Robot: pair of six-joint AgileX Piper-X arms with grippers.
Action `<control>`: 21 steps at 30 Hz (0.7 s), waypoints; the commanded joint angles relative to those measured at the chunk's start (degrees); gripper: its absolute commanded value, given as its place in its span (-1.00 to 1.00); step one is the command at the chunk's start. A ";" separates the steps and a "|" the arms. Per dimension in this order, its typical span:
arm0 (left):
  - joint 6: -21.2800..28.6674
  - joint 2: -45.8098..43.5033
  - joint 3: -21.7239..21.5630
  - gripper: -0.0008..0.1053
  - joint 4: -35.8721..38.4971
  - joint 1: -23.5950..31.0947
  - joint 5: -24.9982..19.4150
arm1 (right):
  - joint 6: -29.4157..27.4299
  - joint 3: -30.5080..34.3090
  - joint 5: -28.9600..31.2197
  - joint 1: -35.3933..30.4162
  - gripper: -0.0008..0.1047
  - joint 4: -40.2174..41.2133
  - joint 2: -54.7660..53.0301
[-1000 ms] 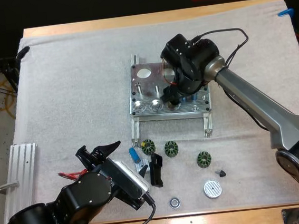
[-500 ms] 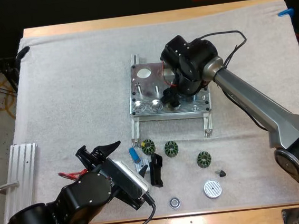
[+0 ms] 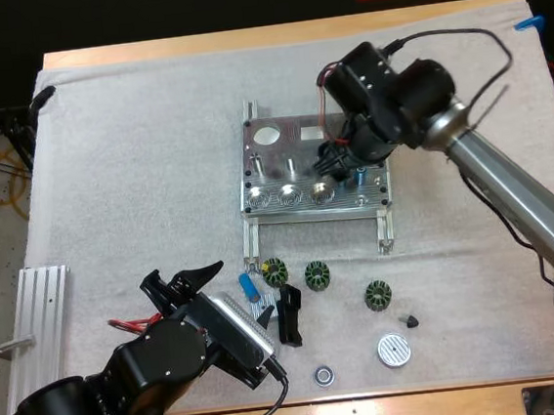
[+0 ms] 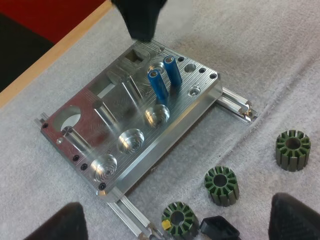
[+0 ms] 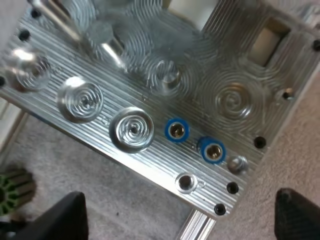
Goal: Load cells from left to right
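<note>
From above, your right claw (image 3: 339, 158) hangs over the metal plate's (image 3: 295, 137) right end; your left claw (image 3: 183, 275) sits near the mat's (image 3: 132, 133) near edge, beside a loose blue cylinder (image 3: 249, 286) and green rings (image 3: 317, 275). In the left wrist view, its fingers (image 4: 50, 225) stand wide apart, gripping nothing; two standing cylinders (image 4: 159, 85) rise near the plate's right end. In the right wrist view, that claw's fingers (image 5: 50, 215) are spread and empty above those two; three round pockets (image 5: 132, 129) run leftward along the plate's near edge.
</note>
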 commanded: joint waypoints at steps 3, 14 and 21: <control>-0.91 -0.11 -0.23 0.37 0.10 -0.06 -1.97 | 1.02 -0.18 0.47 0.32 0.42 0.62 -4.50; 3.32 -0.11 -0.23 0.37 1.99 20.47 7.31 | 5.00 6.42 5.93 8.51 0.42 0.67 -13.83; 8.46 5.91 0.03 0.37 2.14 37.00 29.49 | 10.24 19.03 6.32 10.38 0.42 -2.66 -18.89</control>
